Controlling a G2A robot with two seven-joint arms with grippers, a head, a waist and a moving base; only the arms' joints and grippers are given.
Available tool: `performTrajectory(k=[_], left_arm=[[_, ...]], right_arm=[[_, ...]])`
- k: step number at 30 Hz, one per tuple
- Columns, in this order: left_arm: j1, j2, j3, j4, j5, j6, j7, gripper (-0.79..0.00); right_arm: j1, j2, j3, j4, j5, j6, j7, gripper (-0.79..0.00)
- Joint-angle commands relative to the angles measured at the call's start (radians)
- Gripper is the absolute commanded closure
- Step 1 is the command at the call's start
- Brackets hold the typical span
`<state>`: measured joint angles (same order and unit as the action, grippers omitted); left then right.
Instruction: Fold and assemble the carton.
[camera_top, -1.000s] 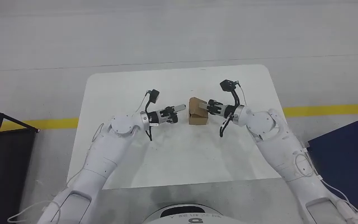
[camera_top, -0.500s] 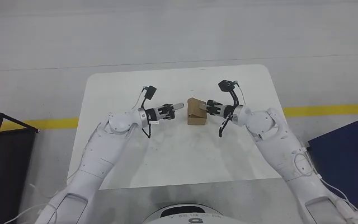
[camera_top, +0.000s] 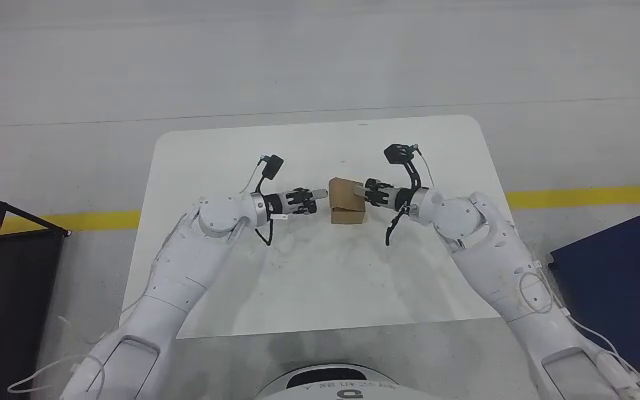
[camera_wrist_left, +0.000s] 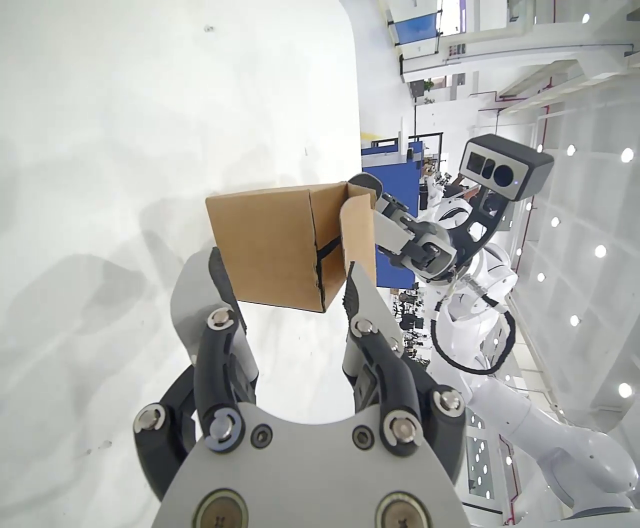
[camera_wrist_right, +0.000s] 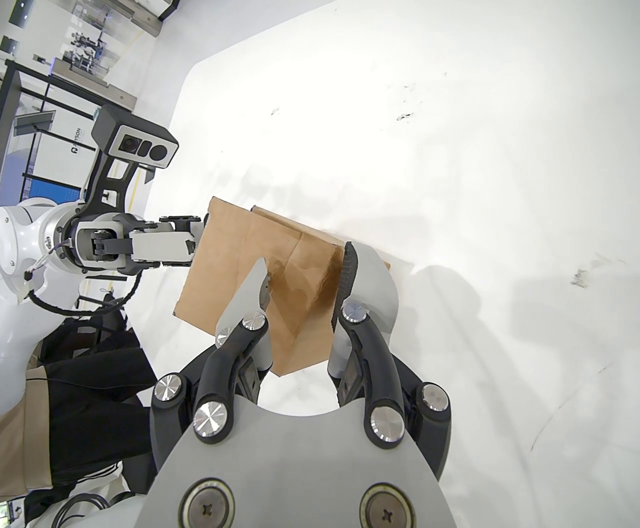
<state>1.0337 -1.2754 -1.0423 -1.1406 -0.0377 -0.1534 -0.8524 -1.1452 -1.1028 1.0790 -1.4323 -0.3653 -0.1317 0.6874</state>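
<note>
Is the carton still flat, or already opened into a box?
Opened into a box: the carton shows two sides meeting at an edge; one end flap sticks out unfolded.

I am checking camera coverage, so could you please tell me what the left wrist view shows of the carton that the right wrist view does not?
Left wrist view: the brown cardboard carton's closed side, a dark gap along one corner seam, and the open left gripper at its near edge. Right wrist view: the carton's opposite end, its flat flaps facing the camera, with the right gripper at them. Both: the carton, the white table, and a gripper at each end.
</note>
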Motion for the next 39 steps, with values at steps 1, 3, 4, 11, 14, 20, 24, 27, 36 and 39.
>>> performTrajectory(k=[1,3,4,11,14,20,24,27,36,39], left_arm=[[-0.006,-0.001,0.004,0.010,-0.003,-0.002,-0.002,-0.471],[-0.014,-0.003,0.010,0.020,-0.005,-0.004,-0.005,-0.471],[-0.017,-0.004,0.012,0.025,-0.011,-0.007,-0.008,-0.471],[-0.040,-0.013,0.036,0.075,-0.029,-0.031,-0.012,-0.446],[-0.049,-0.017,0.047,0.090,-0.037,-0.039,-0.009,-0.443],[-0.066,-0.024,0.062,0.116,-0.048,-0.047,-0.010,-0.425],[-0.075,-0.026,0.067,0.124,-0.046,-0.047,-0.012,-0.425],[-0.079,-0.026,0.067,0.125,-0.042,-0.046,-0.013,-0.440],[-0.078,-0.023,0.067,0.115,-0.032,-0.034,-0.018,-0.437],[-0.078,-0.023,0.070,0.114,-0.030,-0.030,-0.020,-0.440]], right_arm=[[0.000,0.000,-0.001,-0.001,-0.003,0.000,-0.001,-0.323],[0.000,-0.001,-0.001,-0.001,-0.007,0.001,0.000,-0.323],[0.000,-0.001,-0.001,-0.002,-0.008,0.001,-0.001,-0.323],[-0.003,-0.003,-0.002,-0.010,-0.012,0.010,0.002,-0.305],[-0.004,-0.003,0.000,-0.013,-0.017,0.012,0.002,-0.296],[-0.010,-0.003,0.004,-0.021,-0.014,0.012,0.006,-0.286],[-0.014,-0.003,0.002,-0.024,-0.032,0.017,0.001,-0.283],[-0.017,-0.004,-0.004,-0.028,-0.051,0.024,-0.004,-0.289],[-0.022,-0.006,-0.013,-0.038,-0.096,0.042,-0.006,-0.283],[-0.024,-0.006,-0.014,-0.044,-0.112,0.051,-0.006,-0.277]])
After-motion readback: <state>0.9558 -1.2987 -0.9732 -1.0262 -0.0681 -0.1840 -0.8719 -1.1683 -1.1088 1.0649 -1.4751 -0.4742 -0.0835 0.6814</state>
